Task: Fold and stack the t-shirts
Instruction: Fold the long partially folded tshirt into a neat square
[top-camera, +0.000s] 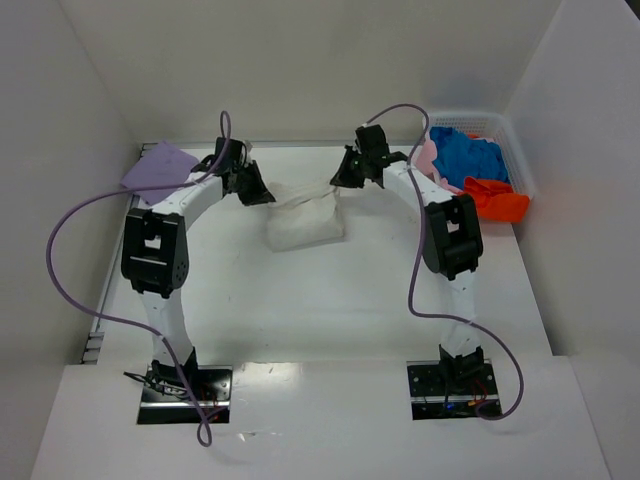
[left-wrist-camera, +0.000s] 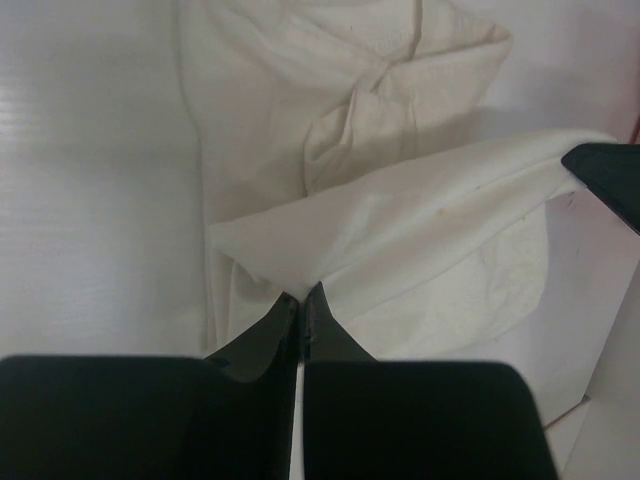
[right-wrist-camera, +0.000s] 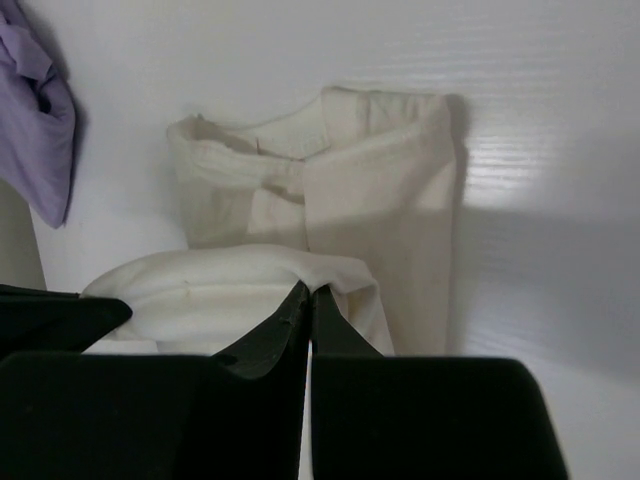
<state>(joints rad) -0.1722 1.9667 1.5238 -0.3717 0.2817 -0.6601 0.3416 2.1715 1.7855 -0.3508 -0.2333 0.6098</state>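
- The off-white t-shirt (left-wrist-camera: 400, 230) is soft, matt cloth with a fine weave and small wrinkles; its hems look thicker.
- The lavender t-shirt (right-wrist-camera: 35, 110) is also matt cloth, loosely creased.
- The blue t-shirt (top-camera: 470, 157), the orange-red t-shirt (top-camera: 497, 202) and the pale pink t-shirt (top-camera: 426, 155) are dull, crumpled cloth.
- The mesh basket (top-camera: 520, 160) is white plastic.
- The table (top-camera: 330, 300) is white and smooth, faintly ribbed, with a mild sheen.
- My left gripper (left-wrist-camera: 302, 295) and my right gripper (right-wrist-camera: 310, 290) look like black, matt plastic.
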